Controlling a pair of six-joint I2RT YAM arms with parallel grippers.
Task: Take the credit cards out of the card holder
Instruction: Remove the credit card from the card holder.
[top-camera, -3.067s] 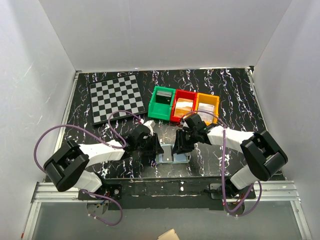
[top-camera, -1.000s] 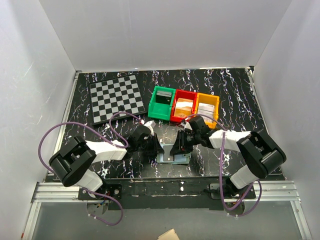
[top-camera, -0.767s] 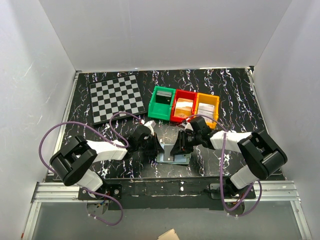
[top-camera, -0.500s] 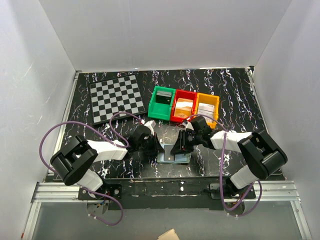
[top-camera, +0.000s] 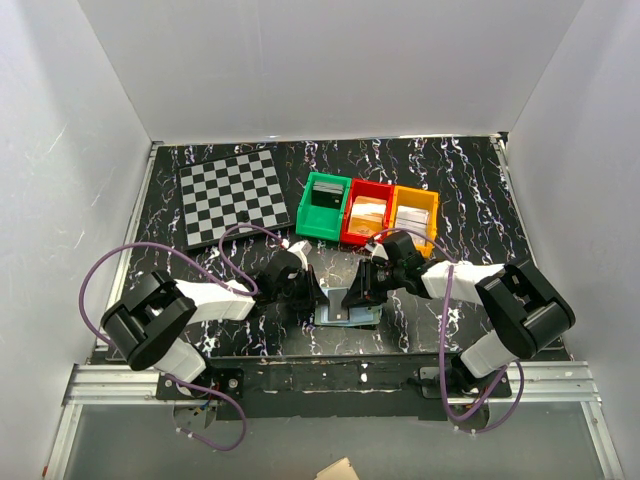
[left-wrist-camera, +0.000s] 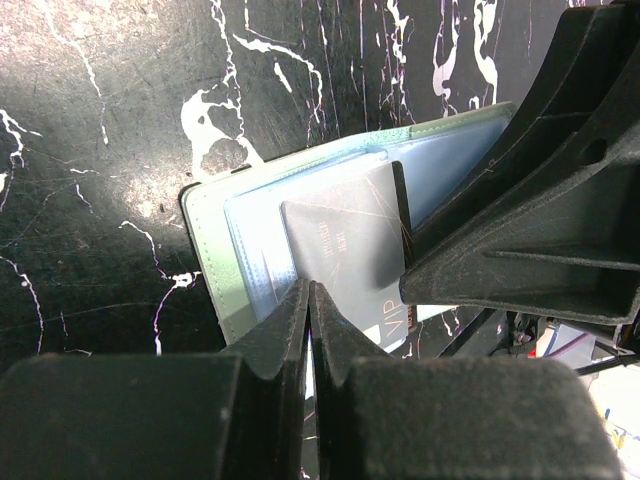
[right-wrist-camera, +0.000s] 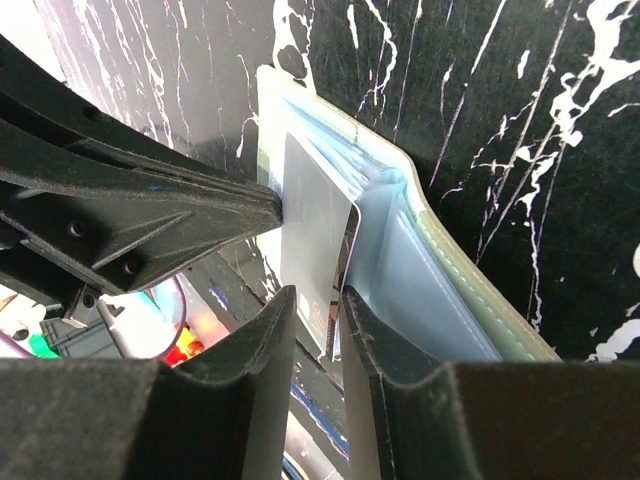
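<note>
The card holder (top-camera: 346, 311) lies open on the worktop (top-camera: 470, 190) between the arms. The left hand (left-wrist-camera: 308, 300) is closed tight and empty, its tip at the holder's edge. The right hand (right-wrist-camera: 316, 305) straddles a grey credit card (right-wrist-camera: 312, 215) with a narrow gap, but I cannot tell whether it grips.

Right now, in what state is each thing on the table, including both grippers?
card holder: open, flat on the table, inside up.
grey card: partly out of its pocket.
left gripper: shut, tips over the card holder.
right gripper: open, jaws astride the grey card's edge.
green bin: holds a dark item.
red bin: holds pale items.
orange bin: holds white items.
</note>
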